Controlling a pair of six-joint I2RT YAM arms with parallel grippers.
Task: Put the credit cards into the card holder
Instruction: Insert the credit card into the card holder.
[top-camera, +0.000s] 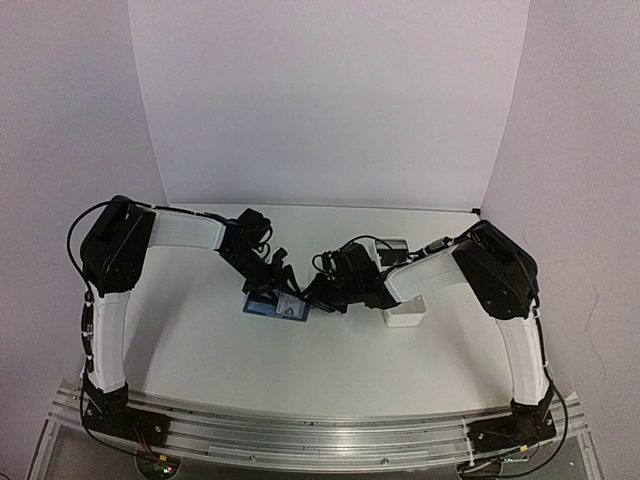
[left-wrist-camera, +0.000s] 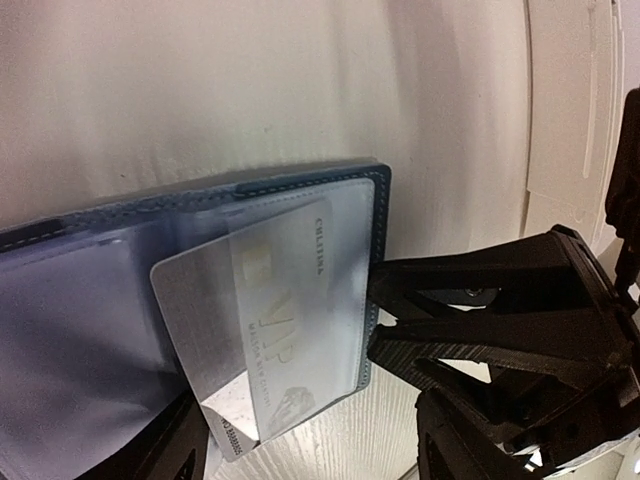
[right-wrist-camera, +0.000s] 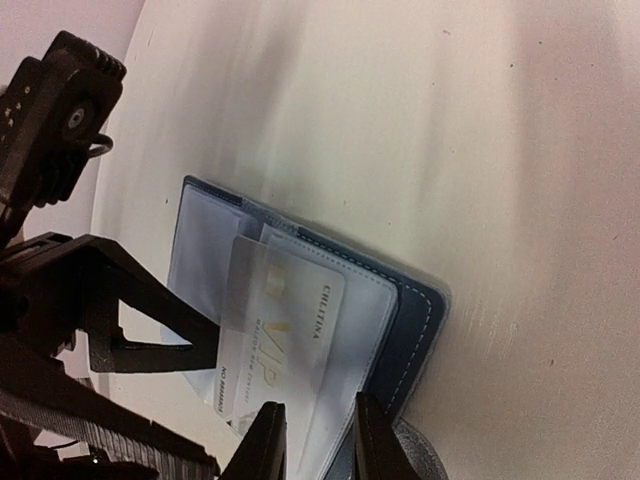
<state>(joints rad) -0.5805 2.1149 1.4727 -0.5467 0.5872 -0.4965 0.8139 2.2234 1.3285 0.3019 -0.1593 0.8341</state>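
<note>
Two black fingers (right-wrist-camera: 268, 440) of the right gripper (right-wrist-camera: 316, 405) fill the near edge of its wrist view. They stand narrow, closed on the edge of one leaf of the small blue folding wallet (right-wrist-camera: 415, 320). This wallet, the card holder, lies open on the white table (top-camera: 200, 340), around the middle and a little to the left. Its darker stitched cover is underneath and a clear plastic pocket (right-wrist-camera: 355, 320) lies on top.

One pale silvery rectangular credit card (right-wrist-camera: 275, 340) with gold VIP lettering sits tilted and partly inside this pocket. One end is under the plastic and the other sticks out towards the left arm.

The left gripper (top-camera: 284, 288) reaches in from the left. Its black fingers (right-wrist-camera: 150, 315) stand wide apart on either side of that free end, and one tip touches the card's edge. Whether they pinch the card I cannot tell. The two grippers are just beside each other over the wallet.

To the right of the wallet, partly under the right arm, a long white rectangular plastic tray (top-camera: 405, 312) rests on the table, reaching towards the far side.
</note>
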